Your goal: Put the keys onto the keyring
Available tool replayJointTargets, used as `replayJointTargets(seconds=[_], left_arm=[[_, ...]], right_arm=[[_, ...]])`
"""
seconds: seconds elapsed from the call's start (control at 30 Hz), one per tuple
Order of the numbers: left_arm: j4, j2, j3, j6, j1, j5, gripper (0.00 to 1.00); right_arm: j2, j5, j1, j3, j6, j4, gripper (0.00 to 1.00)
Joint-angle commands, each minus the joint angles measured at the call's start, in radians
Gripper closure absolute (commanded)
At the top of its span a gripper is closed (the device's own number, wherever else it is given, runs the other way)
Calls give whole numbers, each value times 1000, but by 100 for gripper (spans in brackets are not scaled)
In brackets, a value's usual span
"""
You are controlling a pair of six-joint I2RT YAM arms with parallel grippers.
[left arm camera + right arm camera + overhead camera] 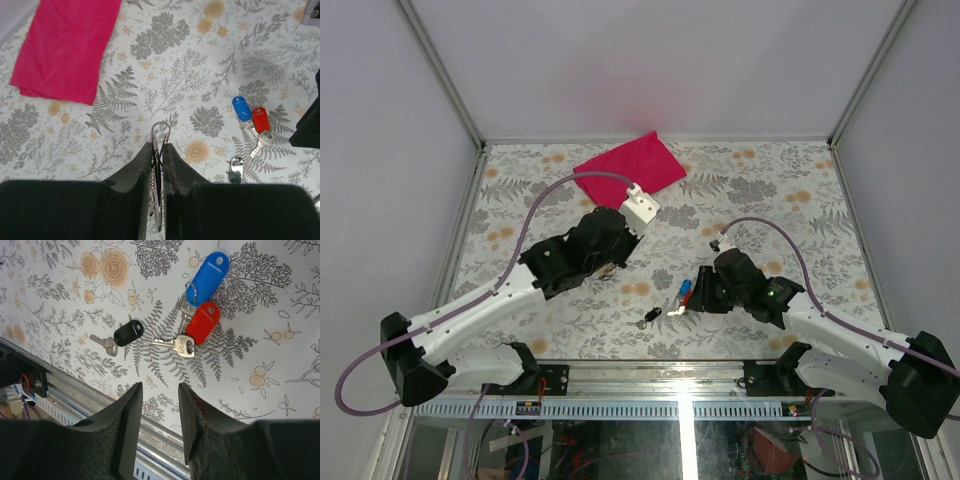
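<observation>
My left gripper [159, 146] is shut on the keyring [161, 128]. Its thin silver loop sticks out past the fingertips, above the table. In the top view the left gripper [612, 266] is mid-table and the ring is hidden under it. The blue key [210, 277] and the red key [202, 322] lie together on the table with a silver blade [175, 345] beside them. They also show in the left wrist view as blue [241, 108] and red [260, 119]. My right gripper [160, 390] is open and empty, just to the right of them.
A loose black-headed key [128, 333] lies left of the red key; it also shows in the top view [645, 318]. The magenta folded cloth [628, 168] lies at the back of the table. The table's front metal rail [65, 400] is close under the right gripper.
</observation>
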Motion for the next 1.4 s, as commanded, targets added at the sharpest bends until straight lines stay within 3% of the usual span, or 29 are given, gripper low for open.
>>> replayJointTargets(seconds=[0.0,0.3,0.43,0.67,0.97,1.37], left_arm=[[-43,22,69,-42,1,31,100],[-62,20,51,-142,-3,-207,100],[-52,2,44,-128,24,-204,100],[-148,22,110,-111,159,49,100],[-177,5,100,-123,171,-20,100],[-138,-68,61,-105,171,-3,100]], right_arm=[[-21,-7,-6,-9,15,79,59],[-22,24,12,-58,169,205,63],[-1,164,111,-47,286,218,62],[131,310,254,3,454,241,61],[345,330,335,158,513,203,56],[560,276,360,345,510,51,59]])
